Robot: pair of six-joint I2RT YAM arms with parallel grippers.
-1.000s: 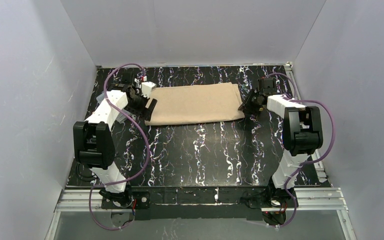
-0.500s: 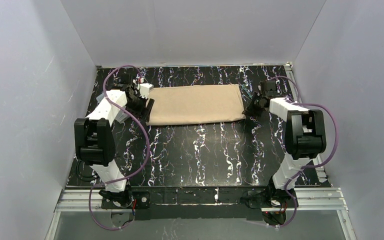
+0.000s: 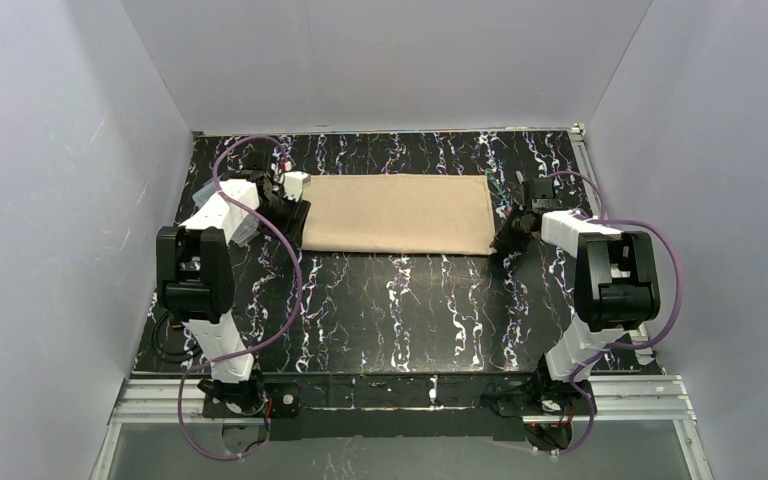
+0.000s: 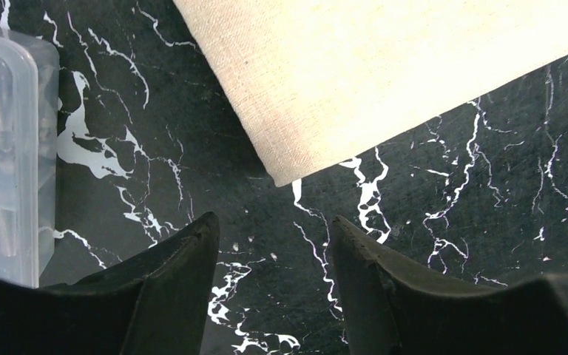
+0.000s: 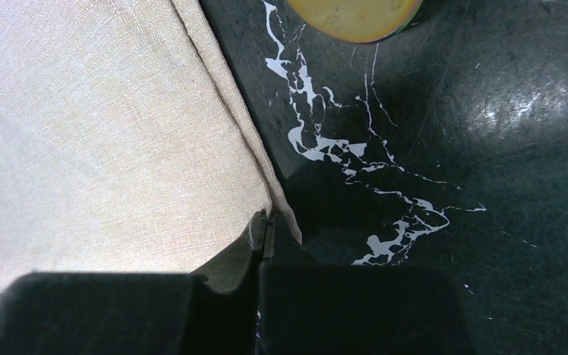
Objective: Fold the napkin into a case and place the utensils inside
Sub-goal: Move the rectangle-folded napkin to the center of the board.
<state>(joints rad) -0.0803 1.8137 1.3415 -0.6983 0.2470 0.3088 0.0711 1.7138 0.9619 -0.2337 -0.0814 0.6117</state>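
The tan napkin (image 3: 400, 213) lies as a flat folded rectangle at the back middle of the table. My right gripper (image 3: 505, 232) is at its near right corner, shut on the napkin's corner edge (image 5: 266, 200), where two cloth layers show. A round yellow object lies just beyond on the black surface. My left gripper (image 4: 274, 222) hovers open just off the napkin's near left corner (image 4: 285, 174), with only bare table between its fingers. In the top view the left gripper (image 3: 295, 215) sits against the napkin's left edge.
A clear plastic compartment box (image 4: 4, 148) stands left of the left gripper. The black marbled table (image 3: 400, 310) stretches in front of the napkin. White walls close in the back and both sides.
The right gripper shut on the napkin's corner and drew it rightward, so the cloth lies straighter. The left gripper's jaws narrowed and it shifted slightly to the front.
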